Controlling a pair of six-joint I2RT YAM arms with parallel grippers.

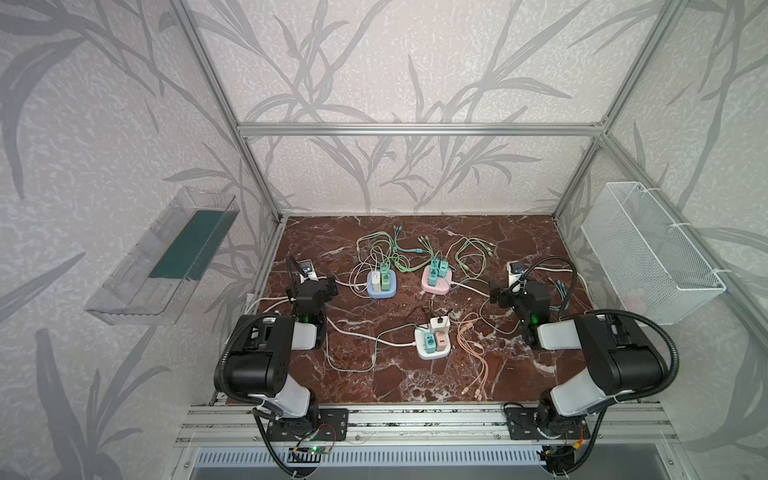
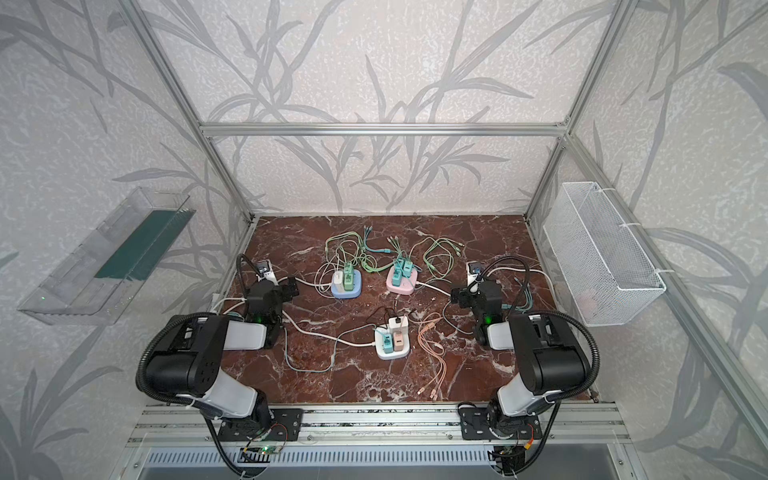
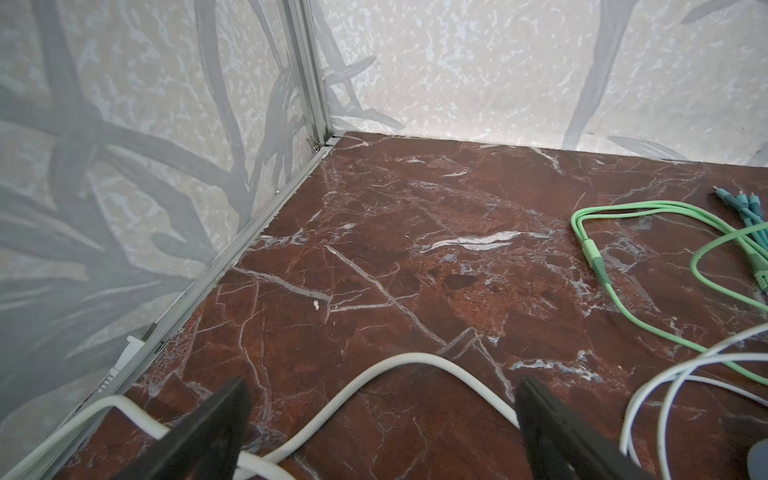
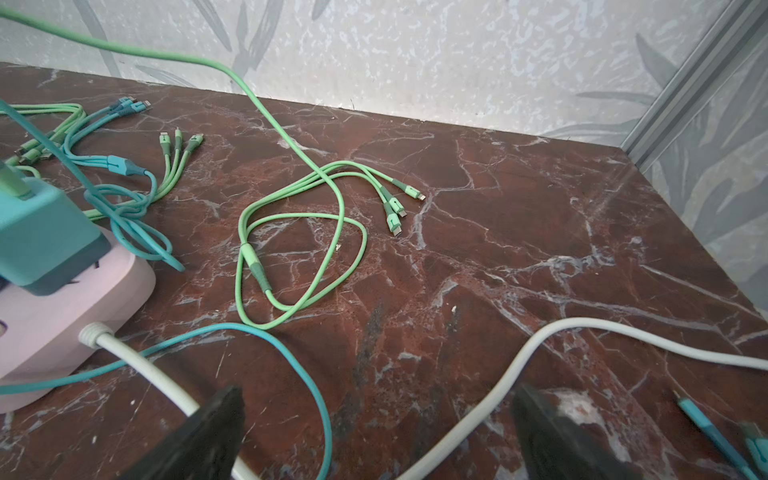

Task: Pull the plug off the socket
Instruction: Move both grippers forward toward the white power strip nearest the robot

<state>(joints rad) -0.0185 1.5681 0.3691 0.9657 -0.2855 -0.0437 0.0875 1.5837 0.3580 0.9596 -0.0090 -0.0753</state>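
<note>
**Step in hand: approach, not yet begun.** No plug had been grasped. The landmark was the pink socket block (image 1: 436,285) on the counter (image 1: 519,241). The teal plugs (image 1: 434,272) stood upright in its top face, fully seated.

**Pincer state.**
- The right pincer (image 4: 378,392) stood wide and empty, near the pink socket block on its right side and apart from it. In the right wrist view only one edge of the block (image 4: 62,332) showed, bearing one teal plug (image 4: 41,241).
- The left pincer (image 3: 382,386) also stood wide and empty. It was well apart from the pink socket block, beyond the blue socket block (image 1: 381,289).

**Other sockets.** A white socket block (image 1: 432,351) lay nearer the robot than the pink socket block. It and the blue one were likewise loaded. The task sentence did not say which plug was meant. The right pincer was judged best placed for the pink socket block.

**Next move, as judged.**
1. Swing the right pincer toward the pink socket block and above a teal plug.
2. Align the jaws across the plug body, then descend and close.
3. Pull straight up. The light block would probably need holding down by the left pincer.

**Caution.** The white supply cord (image 4: 137,365) and loose green cable (image 4: 291,216) lay beside the pink socket block and could snag.
</note>
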